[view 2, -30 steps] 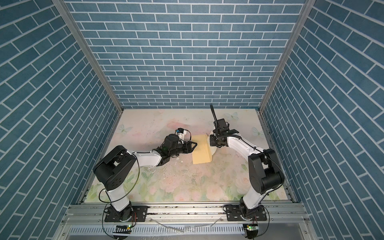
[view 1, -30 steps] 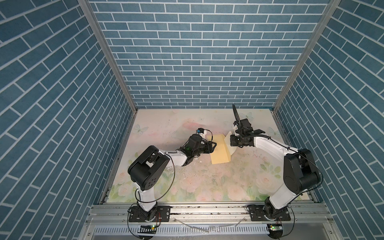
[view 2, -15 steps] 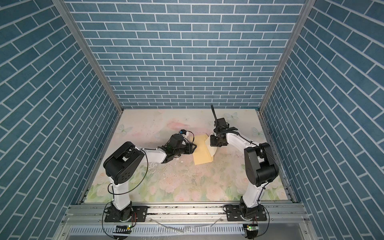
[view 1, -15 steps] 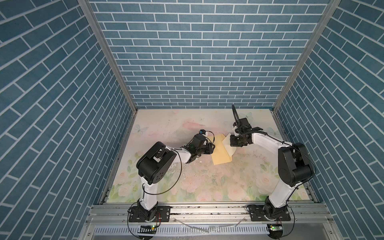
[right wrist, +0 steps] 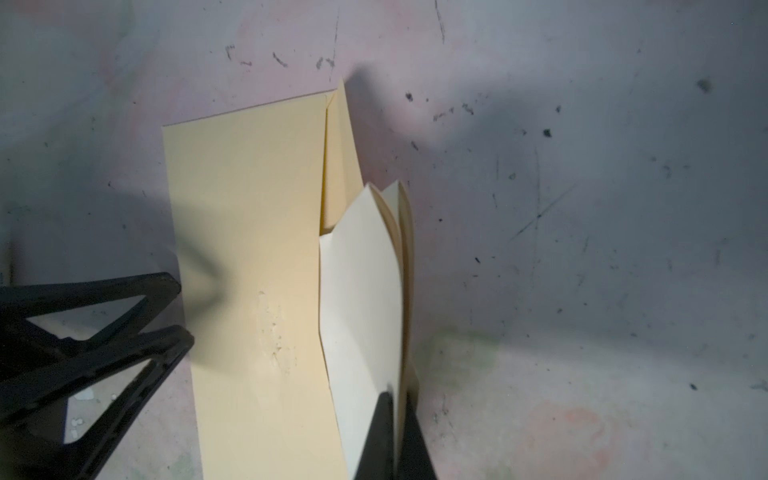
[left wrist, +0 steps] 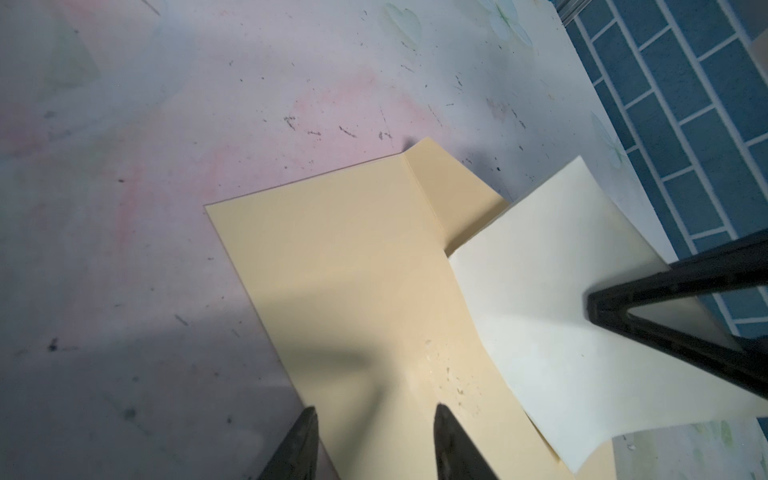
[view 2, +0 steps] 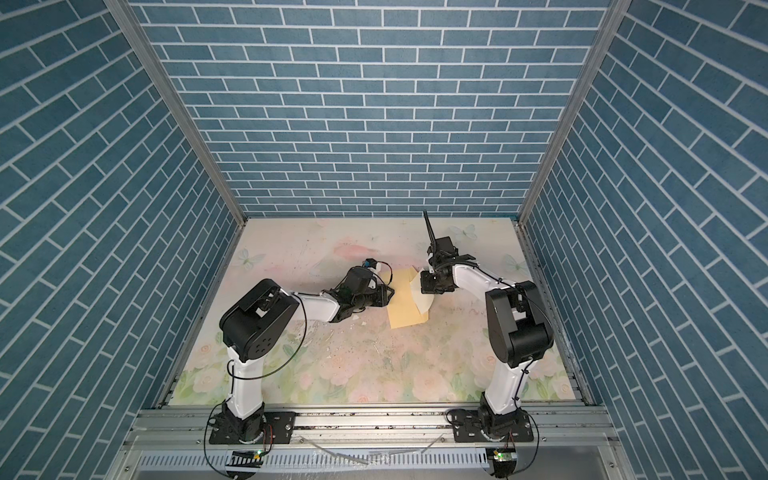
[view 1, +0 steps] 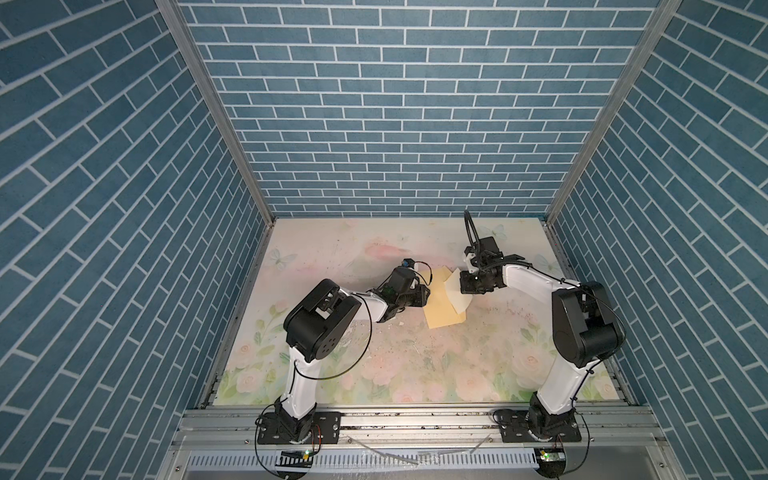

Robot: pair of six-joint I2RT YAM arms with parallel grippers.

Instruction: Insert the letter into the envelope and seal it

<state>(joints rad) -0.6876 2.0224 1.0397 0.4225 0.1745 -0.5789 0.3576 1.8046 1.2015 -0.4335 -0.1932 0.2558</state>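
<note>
Envelope [left wrist: 353,270]: flat on table [left wrist: 124,208], flap raised. Letter [left wrist: 561,311]: folded, clamped in right gripper [right wrist: 392,399], edge at envelope mouth. Left gripper [left wrist: 374,432]: jaws parted, at envelope's opposite long edge. Probably light, limp, crease-prone: grip letter near fold, pin envelope flat.

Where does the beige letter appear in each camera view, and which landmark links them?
In a top view: the letter is near centre, right of the envelope.
In a top view: the letter, same spot.
Left wrist: the letter overlaps the envelope beside its flap.
Right wrist: the letter rises beside the flap, pinched by the right end effector.
Shared landmark: the yellow envelope.
</note>
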